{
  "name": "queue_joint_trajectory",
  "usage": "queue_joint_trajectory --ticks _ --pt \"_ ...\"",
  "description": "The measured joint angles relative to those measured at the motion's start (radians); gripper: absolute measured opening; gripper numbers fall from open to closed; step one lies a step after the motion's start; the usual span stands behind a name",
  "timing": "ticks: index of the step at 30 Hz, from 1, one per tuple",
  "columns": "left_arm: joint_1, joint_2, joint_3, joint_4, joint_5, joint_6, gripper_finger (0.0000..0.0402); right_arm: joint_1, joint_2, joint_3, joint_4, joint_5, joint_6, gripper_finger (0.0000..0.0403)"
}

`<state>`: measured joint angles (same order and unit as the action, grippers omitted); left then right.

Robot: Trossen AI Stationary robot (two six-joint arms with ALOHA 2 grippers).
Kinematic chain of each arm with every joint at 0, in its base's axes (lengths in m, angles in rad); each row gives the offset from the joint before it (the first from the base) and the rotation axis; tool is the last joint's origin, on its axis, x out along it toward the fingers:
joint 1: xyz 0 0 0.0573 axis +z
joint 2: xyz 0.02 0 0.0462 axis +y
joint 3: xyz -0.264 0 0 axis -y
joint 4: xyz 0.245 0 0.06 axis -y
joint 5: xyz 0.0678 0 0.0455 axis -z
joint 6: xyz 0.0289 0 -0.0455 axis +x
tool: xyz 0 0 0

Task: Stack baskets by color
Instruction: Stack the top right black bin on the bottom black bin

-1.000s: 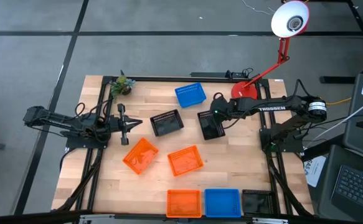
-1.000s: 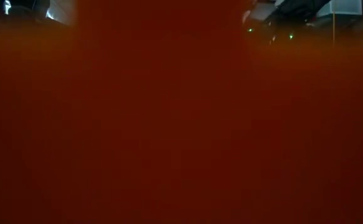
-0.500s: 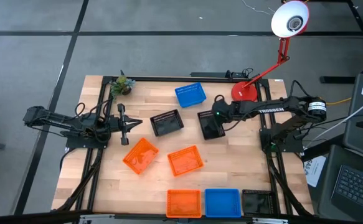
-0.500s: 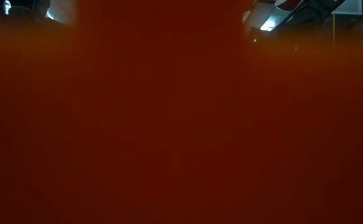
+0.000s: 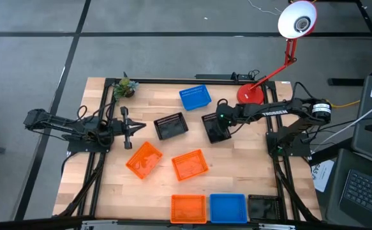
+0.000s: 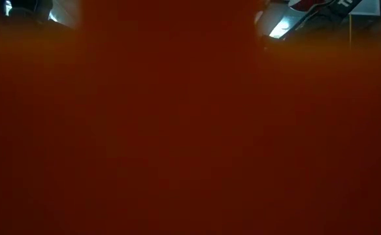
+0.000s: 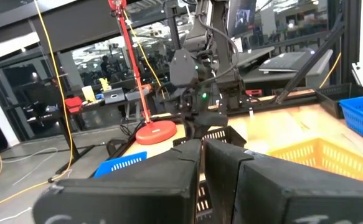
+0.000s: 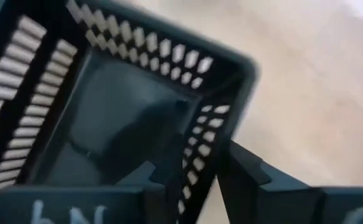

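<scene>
**Eight baskets out, right claw astride a black one**

Eight baskets show on the table [image 5: 237, 172] from above. Taking the red lamp [image 5: 250, 93] as the mark: the blue basket [image 5: 195, 97] lies just beside its base, a black basket [image 5: 215, 128] sits a little nearer the front, and a second black basket [image 5: 171, 126] lies farther off. Two orange baskets [image 5: 143, 159] [image 5: 190, 165] lie loose at mid-table. Along the front edge, well apart from the lamp, stand orange [image 5: 188, 209], blue [image 5: 228, 208] and black [image 5: 264, 207] in a row.

The right gripper [image 5: 219, 125] is down on the black basket nearest the lamp; in its wrist view one finger [image 8: 256, 180] sits outside the slatted wall [image 8: 197, 149] and one inside, jaws straddling it. The left gripper [image 5: 139, 126] waits far from the lamp, fingers together, holding nothing.
</scene>
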<state>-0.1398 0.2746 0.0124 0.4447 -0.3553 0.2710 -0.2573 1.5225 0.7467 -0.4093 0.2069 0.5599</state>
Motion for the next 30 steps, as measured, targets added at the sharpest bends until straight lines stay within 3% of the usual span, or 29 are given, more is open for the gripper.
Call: queue_joint_trajectory --ticks 4,8,16,22,30 --pt "0.0 0.0 0.0 -0.022 0.0 -0.001 0.0014 0.005 0.0 0.012 -0.007 -0.053 -0.091 0.0022" --pt "0.0 0.0 0.0 -0.052 0.0 -0.004 0.0014 0.026 0.0 0.093 -0.061 -0.063 -0.209 0.0005" --pt "0.0 0.0 0.0 -0.041 0.0 -0.008 0.0014 0.13 0.0 0.411 -0.561 -0.076 -0.435 0.0002" --pt "0.0 0.0 0.0 -0.039 0.0 -0.008 0.0014 0.302 -0.028 0.591 -0.935 -0.121 -0.306 0.0002" --pt "0.0 0.0 0.0 -0.031 0.0 -0.003 0.0014 0.633 -0.155 0.535 -0.969 -0.134 -0.029 0.0001"
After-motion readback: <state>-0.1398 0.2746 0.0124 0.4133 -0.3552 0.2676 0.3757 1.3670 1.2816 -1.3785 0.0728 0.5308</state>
